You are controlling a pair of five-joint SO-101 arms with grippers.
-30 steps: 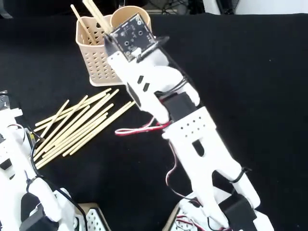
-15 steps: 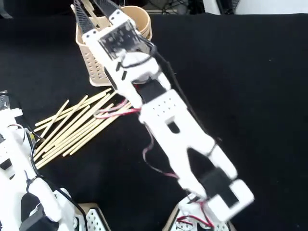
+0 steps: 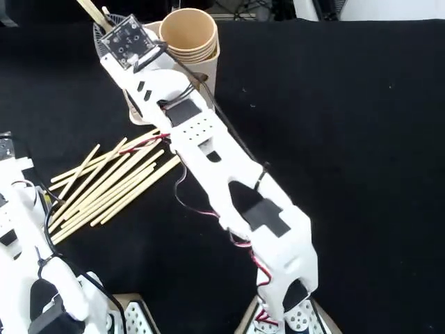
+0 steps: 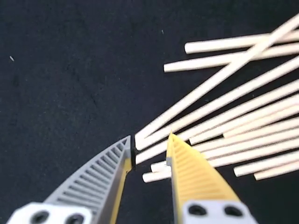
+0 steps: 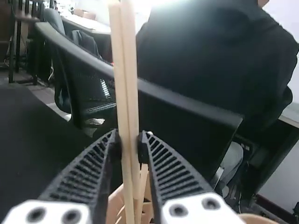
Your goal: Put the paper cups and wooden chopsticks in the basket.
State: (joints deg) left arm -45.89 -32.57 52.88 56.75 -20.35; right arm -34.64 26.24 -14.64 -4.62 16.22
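Right tool (image 5: 128, 142): stood over the basket (image 3: 132, 111), pinched on two wooden chopsticks (image 5: 124, 70) held upright, lower ends aimed into the basket beside the stacked paper cups (image 3: 189, 35). Left tool (image 4: 149, 144): hung spread, tips near the ends of the loose chopsticks (image 3: 104, 184) lying on the surface (image 3: 348, 104).

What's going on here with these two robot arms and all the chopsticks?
The right gripper is shut on a pair of chopsticks, held upright over the basket, next to the stacked paper cups. The left gripper hangs open just above the loose chopsticks on the black table. Most of the chopsticks are not yet in the basket.
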